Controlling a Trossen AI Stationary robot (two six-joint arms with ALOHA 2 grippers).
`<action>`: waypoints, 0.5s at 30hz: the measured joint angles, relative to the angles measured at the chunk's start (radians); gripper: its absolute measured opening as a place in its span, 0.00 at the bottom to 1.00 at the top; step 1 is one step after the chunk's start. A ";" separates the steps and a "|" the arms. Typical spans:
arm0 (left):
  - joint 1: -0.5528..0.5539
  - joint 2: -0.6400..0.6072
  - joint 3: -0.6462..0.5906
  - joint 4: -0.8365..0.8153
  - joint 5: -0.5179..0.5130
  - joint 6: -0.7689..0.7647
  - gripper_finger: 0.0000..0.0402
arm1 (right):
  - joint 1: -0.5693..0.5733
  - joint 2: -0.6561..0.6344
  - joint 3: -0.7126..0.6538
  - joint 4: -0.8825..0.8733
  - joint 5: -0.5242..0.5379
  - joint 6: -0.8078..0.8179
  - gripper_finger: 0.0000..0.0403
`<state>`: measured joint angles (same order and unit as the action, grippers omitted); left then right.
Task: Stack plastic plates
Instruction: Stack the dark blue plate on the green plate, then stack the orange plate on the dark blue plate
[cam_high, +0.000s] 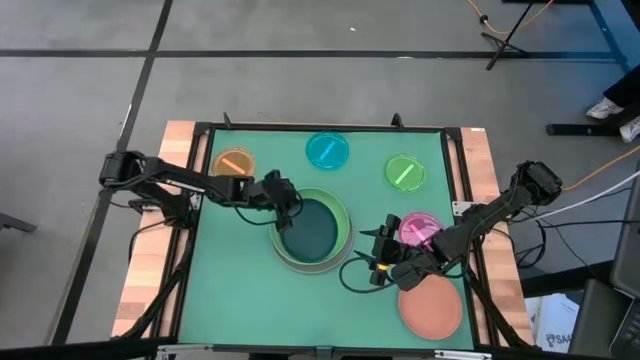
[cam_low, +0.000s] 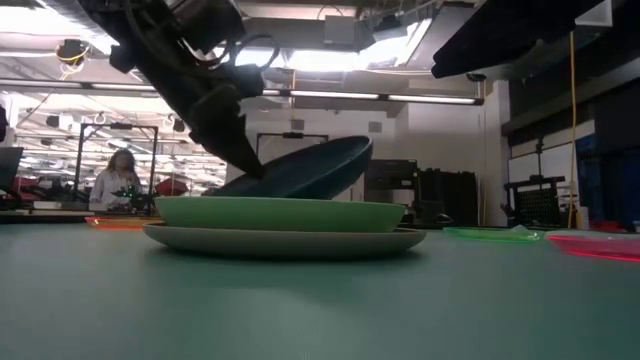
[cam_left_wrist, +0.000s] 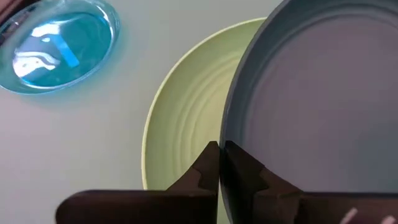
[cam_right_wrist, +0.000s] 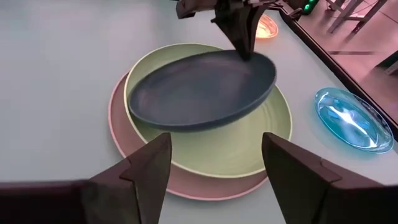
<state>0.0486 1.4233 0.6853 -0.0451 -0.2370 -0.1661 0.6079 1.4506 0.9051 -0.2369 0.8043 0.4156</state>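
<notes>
The dark green plate (cam_high: 312, 232) hangs tilted over the light green plate (cam_high: 345, 222), which sits on the grey-white plate (cam_right_wrist: 118, 134) mid-desk. My left end effector (cam_high: 283, 207) is clamped on its rim. My right end effector (cam_high: 381, 259) waits, fingers apart. Next, I judge: lower it level, then release.

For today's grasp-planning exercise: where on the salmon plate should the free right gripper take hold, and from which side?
Take the salmon plate by its thin rim, on the edge nearest the open right gripper, one finger over and one under. It lies flat and shallow on the table, so only the rim gives purchase. The left gripper is busy holding the dark green plate.
</notes>
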 joint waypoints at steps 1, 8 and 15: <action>0.000 0.007 0.000 0.008 0.002 0.002 0.01 | 0.000 0.000 0.000 0.000 0.000 0.000 0.60; 0.002 0.013 -0.001 0.006 -0.009 0.020 0.08 | 0.000 0.000 0.000 -0.001 -0.003 0.007 0.60; -0.002 -0.007 -0.002 -0.021 -0.009 0.019 0.23 | -0.008 0.000 0.000 -0.013 -0.048 0.020 0.60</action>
<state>0.0465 1.4167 0.6838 -0.0656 -0.2455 -0.1467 0.5999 1.4506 0.9051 -0.2498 0.7562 0.4352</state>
